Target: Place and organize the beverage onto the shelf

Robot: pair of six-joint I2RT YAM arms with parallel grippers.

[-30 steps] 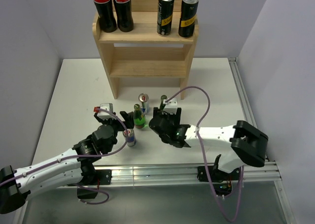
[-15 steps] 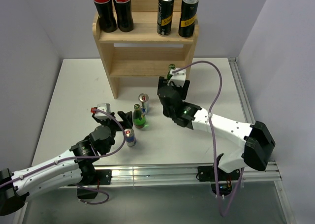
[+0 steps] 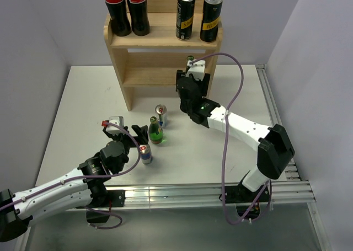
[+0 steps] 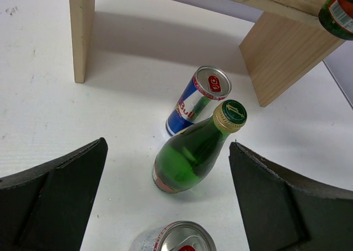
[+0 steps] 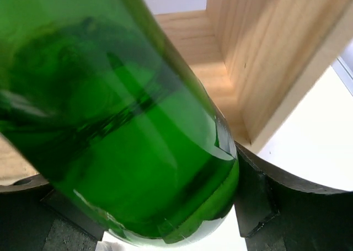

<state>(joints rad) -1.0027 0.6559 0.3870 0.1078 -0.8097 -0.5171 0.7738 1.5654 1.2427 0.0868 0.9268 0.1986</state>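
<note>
The shelf (image 3: pixel 165 41) stands at the middle of the table's far edge. On its top tier are two cola bottles (image 3: pixel 116 14) at the left end and two black cans (image 3: pixel 185 16) at the right end.

The right arm (image 3: pixel 242 129) reaches from the near right corner toward the shelf's right end. The right jaws are clamped on a green glass bottle (image 5: pixel 127 129), one finger on either side of its lower body. The bottle is held upright and off the table (image 3: pixel 83 107), its cap just in front of the right end of the middle tier. The right wrist view shows its base close to a tier board and the right side panel; whether it touches the wood cannot be told.

The left arm (image 3: pixel 60 187) lies across the near left corner. The left jaws are spread wide and hold nothing. A second green bottle (image 4: pixel 190 154) and a blue energy-drink can (image 4: pixel 198 99) stand close together on the table in front of the shelf. A silver-topped can (image 4: pixel 179 237) stands nearer the near edge, just by the left jaws.
</note>
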